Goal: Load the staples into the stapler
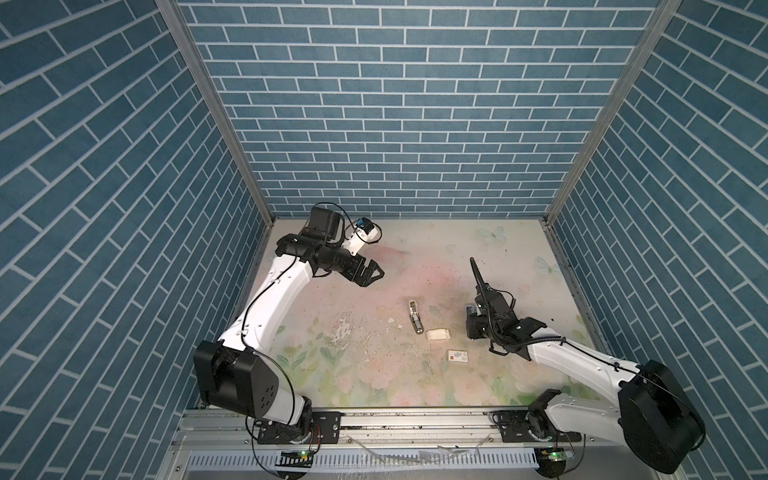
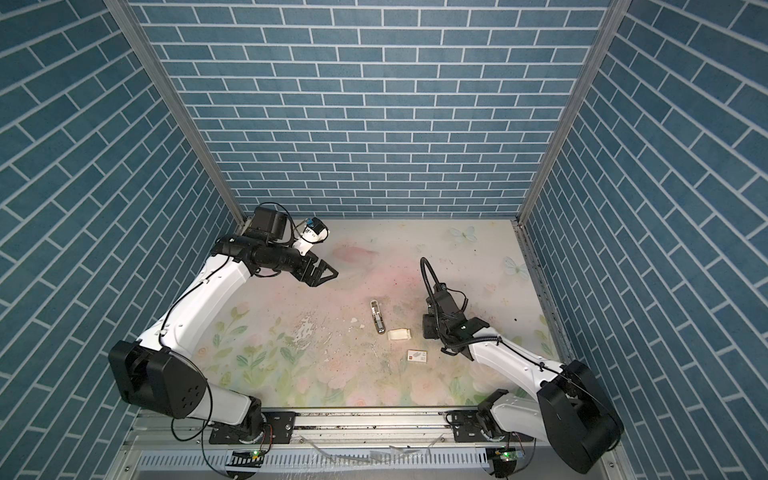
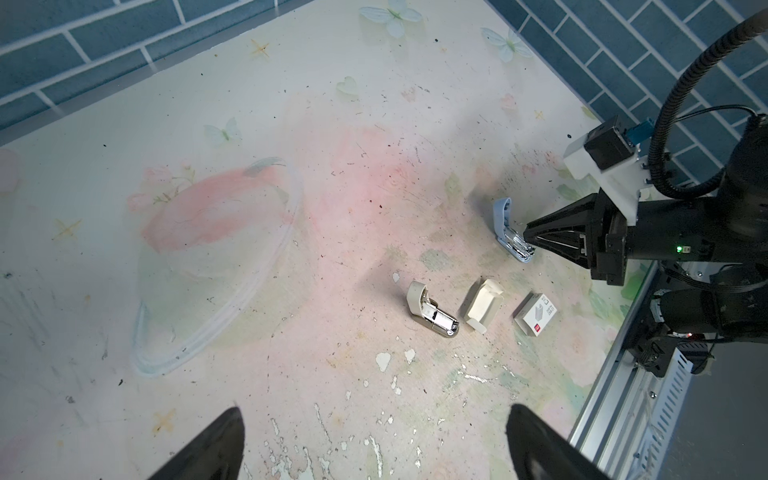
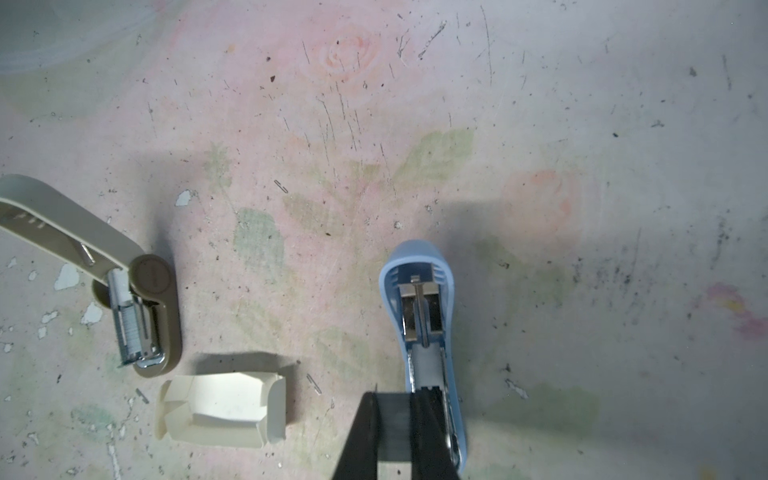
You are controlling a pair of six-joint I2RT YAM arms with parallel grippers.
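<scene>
Gripping a staples strip (image 4: 395, 432), the right pincer (image 4: 395, 397) sits over the open blue stapler (image 4: 419, 291); seating and closing look left to do. The left pincer (image 3: 374, 411) hangs wide open.

A small white box (image 1: 457, 356) lies on the scuffed floral tabletop (image 1: 357, 376).

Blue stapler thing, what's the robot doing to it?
The right tool pinches a short dark-grey metal strip of staples at the channel of the open pale-blue plastic stapler. The left tool hangs open and empty, far off. An open beige plastic stapler and a cream cardboard tray lie nearby.
</scene>
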